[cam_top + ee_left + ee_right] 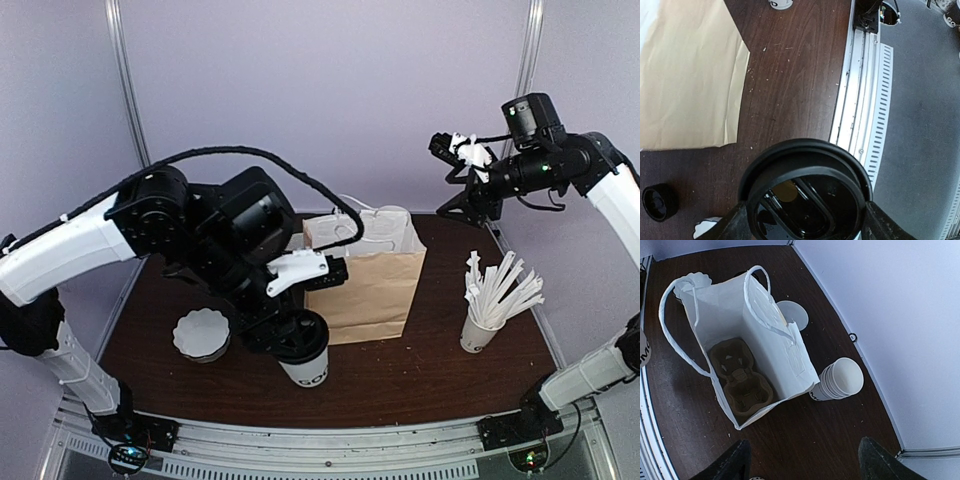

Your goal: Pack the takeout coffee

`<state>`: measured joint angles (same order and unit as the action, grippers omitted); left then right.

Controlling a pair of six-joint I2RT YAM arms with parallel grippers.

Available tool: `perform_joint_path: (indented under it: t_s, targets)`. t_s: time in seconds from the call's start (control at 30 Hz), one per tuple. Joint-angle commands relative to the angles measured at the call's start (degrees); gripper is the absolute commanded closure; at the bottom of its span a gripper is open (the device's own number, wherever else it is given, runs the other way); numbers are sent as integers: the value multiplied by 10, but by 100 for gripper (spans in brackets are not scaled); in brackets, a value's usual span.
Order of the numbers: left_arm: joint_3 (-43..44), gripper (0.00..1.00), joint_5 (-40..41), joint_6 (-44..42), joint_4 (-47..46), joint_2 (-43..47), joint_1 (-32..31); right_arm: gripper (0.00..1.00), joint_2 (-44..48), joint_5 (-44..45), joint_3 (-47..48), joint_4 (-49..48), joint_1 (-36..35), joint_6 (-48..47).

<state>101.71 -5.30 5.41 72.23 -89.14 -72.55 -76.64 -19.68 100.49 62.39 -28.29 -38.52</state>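
Left gripper [297, 336]: clamps across black lid [805, 200] of the upright takeout coffee [309, 369], open paper bag [365, 285] just behind, slightly right.

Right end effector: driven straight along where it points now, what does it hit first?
Probably the open paper bag, at its near rim or the cup carrier inside. Depth is unclear; it could land on the table just short of it.
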Motion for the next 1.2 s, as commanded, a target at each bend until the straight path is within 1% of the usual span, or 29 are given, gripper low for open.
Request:
perform_joint_path:
  t_s: [0.0, 0.17, 0.4, 0.53, 0.6, 0.8, 0.93, 0.97, 1.07, 1.17]
  targets:
    - [32, 28, -16, -39, -77, -81, -1, 23, 23, -24, -23, 11, 28, 17]
    - [97, 28, -44, -79, -114, -180, -2, 23, 60, -31, -74, 2, 45, 27]
    - [155, 28, -125, -83, -152, -292, -1, 23, 89, -26, -128, -4, 51, 29]
    - [178, 28, -118, -81, -151, -335, -1, 23, 93, -33, -144, -6, 51, 29]
    - [185, 27, -117, -77, -152, -346, 0, 23, 94, -40, -149, -4, 51, 30]
    - [182, 16, -100, -72, -149, -353, 0, 23, 99, -53, -164, 3, 51, 28]
    - [181, 11, -116, -75, -148, -351, -2, 23, 98, -59, -167, 9, 51, 26]
    - [184, 4, -123, -73, -148, -350, -2, 23, 98, -60, -168, 11, 50, 25]
    - [210, 3, -156, -70, -126, -343, -3, 23, 100, -65, -167, 23, 51, 19]
    - [271, 3, -151, -87, -70, -306, -9, 22, 104, -88, -175, 58, 50, -14]
